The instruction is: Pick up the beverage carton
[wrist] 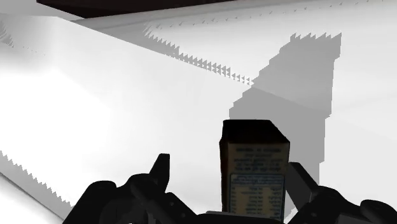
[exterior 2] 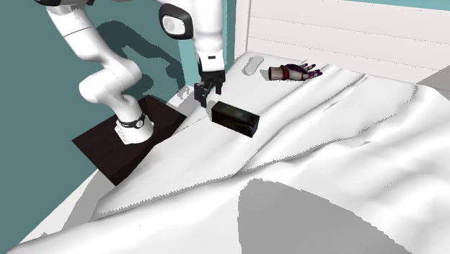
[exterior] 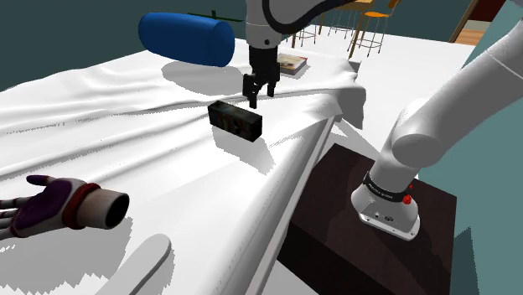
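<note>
In the shoulder view we see the dark rectangular beverage carton lying on its long side on the rumpled white bed sheet, close to the bed's edge. The all-black gripper hangs just above the carton's far end, its fingers parted and clasping nothing; beyond the carton lie a blue cylindrical bolster and a thin flat book; well apart from the carton, on its near side, lies a purple and red glove; the dark box stand sits off the bed, beside the carton's edge of it.

In the second exterior view the gripper stands at the carton's end nearest the stand; past the carton lie the glove and a white oval object.

In the wrist view the carton shows end-on, its dark printed face towards us, between the spread fingers; one finger is clear of the carton; whether the other touches it we cannot tell.
</note>
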Available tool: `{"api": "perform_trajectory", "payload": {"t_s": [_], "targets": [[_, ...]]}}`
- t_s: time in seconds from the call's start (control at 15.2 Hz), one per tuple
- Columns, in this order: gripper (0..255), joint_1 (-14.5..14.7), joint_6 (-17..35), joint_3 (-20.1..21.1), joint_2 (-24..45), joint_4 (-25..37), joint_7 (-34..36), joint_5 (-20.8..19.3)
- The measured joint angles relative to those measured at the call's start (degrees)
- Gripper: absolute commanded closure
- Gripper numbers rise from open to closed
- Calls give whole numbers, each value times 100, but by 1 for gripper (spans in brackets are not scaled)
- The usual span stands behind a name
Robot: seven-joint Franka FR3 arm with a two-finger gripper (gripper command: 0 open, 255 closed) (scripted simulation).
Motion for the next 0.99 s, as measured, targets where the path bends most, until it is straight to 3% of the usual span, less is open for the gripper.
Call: {"api": "perform_trajectory", "payload": {"t_s": [0.26, 0.79, 0.86, 0.99], "targets": [[0, -13, 473, 294, 746, 374, 445, -228], [0, 0, 1063, 393, 1033, 80, 595, -303], [255, 0, 1078, 394, 1037, 69, 597, -304], [255, 4, 1092, 398, 1038, 61, 599, -302]]}}
